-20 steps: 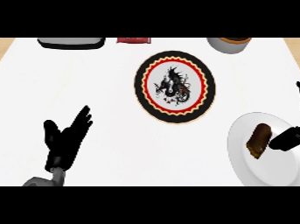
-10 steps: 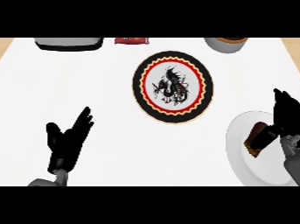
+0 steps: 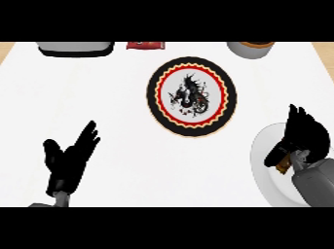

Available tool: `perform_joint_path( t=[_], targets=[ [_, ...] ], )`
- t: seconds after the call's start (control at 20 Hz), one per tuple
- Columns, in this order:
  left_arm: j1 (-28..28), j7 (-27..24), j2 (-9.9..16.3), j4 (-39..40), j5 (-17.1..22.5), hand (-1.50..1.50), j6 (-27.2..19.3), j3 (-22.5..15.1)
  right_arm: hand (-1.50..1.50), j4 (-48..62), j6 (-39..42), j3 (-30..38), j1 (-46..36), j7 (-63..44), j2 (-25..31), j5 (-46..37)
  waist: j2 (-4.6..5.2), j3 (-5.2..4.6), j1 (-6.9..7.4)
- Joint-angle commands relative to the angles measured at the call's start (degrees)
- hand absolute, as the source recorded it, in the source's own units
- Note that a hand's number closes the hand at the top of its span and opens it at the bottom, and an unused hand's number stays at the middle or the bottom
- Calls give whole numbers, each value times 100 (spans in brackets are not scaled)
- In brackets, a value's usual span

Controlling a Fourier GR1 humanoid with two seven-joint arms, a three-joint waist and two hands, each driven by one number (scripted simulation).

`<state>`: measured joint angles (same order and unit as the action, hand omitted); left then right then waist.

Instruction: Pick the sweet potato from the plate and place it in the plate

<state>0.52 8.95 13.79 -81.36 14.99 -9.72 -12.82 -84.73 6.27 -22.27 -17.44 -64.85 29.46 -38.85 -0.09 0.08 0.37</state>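
Grey tray [image 3: 76, 48], red packet [image 3: 145, 45], grey bowl [image 3: 250, 49]

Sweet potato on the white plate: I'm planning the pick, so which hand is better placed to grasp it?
Right. The robot's right hand is already over the brown sweet potato on the plain white plate. The left hand rests open far across the white counter.

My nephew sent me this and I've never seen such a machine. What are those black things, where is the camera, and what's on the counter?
The camera looks steeply down from a humanoid robot's head. The black shapes are its hands. The left hand rests open, low on the left. The right hand is over a white plate, on a brown sweet potato; whether it grips it, I cannot tell. In the middle lies a black, red and white patterned plate. Along the far edge are a grey container, something red and a bowl.
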Motion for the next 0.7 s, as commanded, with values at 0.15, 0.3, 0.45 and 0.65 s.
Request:
perform_joint_path(
  t=[0.15, 0.3, 0.45, 0.65],
  targets=[
    [287, 267, 36, -465, -45, 0, -14, -22, -150, 185, 430, 37, -6, -1037, -295, -538, -10, -10, -7],
    [-24, -15, -210, 153, -146, 0, -12, 38, -150, 844, 237, 85, -117, -720, -601, -804, 15, -10, -17],
    [-280, 432, -53, 32, -67, 0, 24, 227, -150, 709, 312, 258, 216, -536, -520, -834, 6, -10, -64],
    [-34, 241, -24, 32, -75, 0, 244, 324, -150, 1252, 366, 609, 20, -109, -695, -855, 12, -9, -20]
  ],
)
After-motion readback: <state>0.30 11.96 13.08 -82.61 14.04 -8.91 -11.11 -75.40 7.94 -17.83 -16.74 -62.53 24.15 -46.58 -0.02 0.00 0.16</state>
